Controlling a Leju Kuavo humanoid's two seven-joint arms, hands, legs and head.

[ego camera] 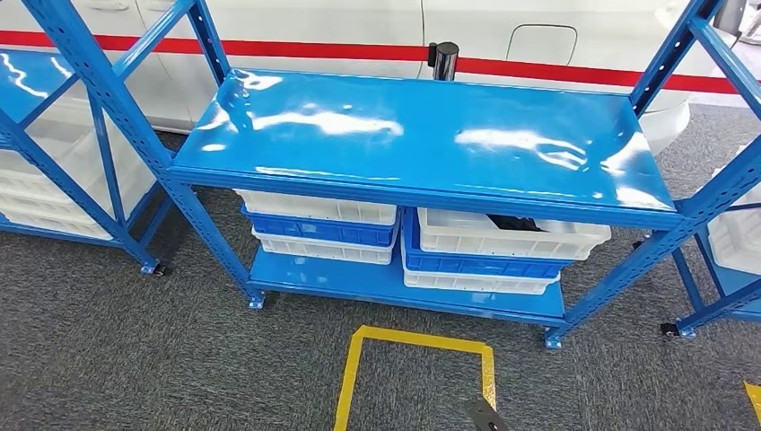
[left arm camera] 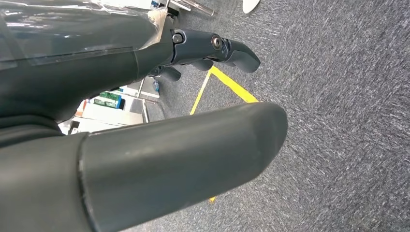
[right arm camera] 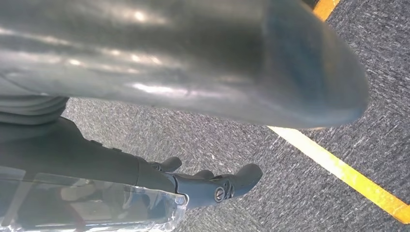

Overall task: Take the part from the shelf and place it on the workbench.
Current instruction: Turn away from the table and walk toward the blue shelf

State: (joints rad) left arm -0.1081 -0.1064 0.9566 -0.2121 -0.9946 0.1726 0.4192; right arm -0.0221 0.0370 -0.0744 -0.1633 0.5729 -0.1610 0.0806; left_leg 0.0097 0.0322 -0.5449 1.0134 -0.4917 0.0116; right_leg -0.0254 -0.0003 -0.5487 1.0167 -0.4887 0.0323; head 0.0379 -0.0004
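A dark part point(ego camera: 516, 222) lies in the upper white bin point(ego camera: 574, 241) on the right, under the top board of the blue shelf point(ego camera: 422, 135). Only its top shows past the board's edge. My left hand point(left arm camera: 174, 154) hangs over the grey carpet, thumb and darker fingers point(left arm camera: 227, 48) apart, with nothing in it. My right hand point(right arm camera: 203, 63) also hangs over the carpet with its fingers point(right arm camera: 222, 186) spread away from the thumb, holding nothing. Both hands are well away from the shelf.
White and blue bins point(ego camera: 323, 229) are stacked on the shelf's lower board. More blue racks point(ego camera: 54, 135) with white bins stand at both sides. A yellow taped square point(ego camera: 417, 359) marks the carpet in front. A white car body point(ego camera: 359, 36) is behind.
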